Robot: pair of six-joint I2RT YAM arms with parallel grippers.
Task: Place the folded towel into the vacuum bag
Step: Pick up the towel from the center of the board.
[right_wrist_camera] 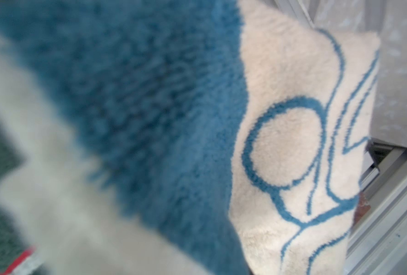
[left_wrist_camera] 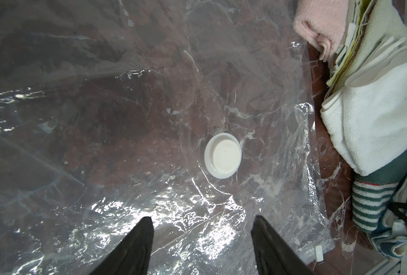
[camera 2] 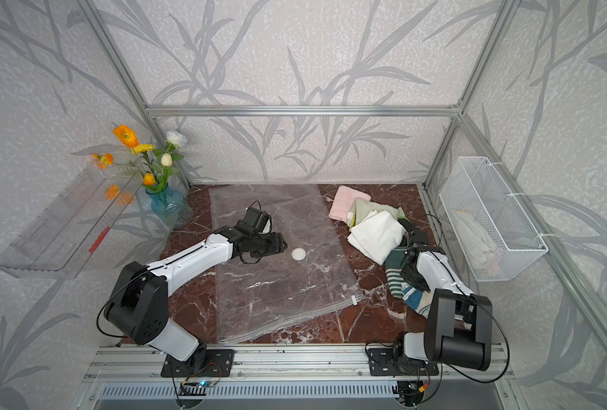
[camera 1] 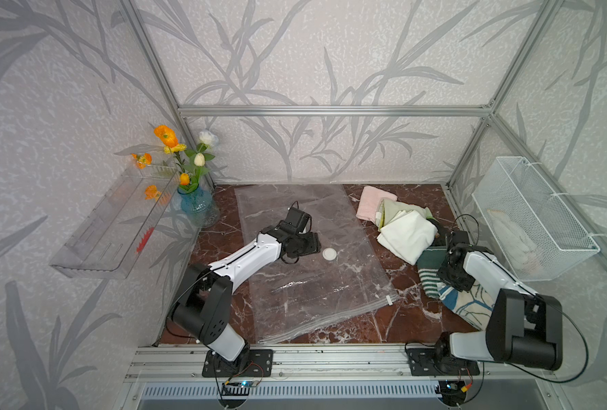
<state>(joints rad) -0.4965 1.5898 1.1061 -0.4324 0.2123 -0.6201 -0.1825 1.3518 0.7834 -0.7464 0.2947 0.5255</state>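
Vacuum bag [camera 1: 295,284] flat, frame centre, empty. Blue-patterned towel [camera 1: 470,305] lower right, outside bag. Step: pick. Right gripper [camera 1: 453,282] down on it, grip can't tell. Left gripper [left_wrist_camera: 202,217] released, above bag near valve [left_wrist_camera: 222,155]. Next: confirm grasp, lift, open zip edge [camera 1: 330,319].

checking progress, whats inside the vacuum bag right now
Nothing shows inside the vacuum bag; the marble table shows through the plastic. The patch beneath the left arm is hidden in both top views.
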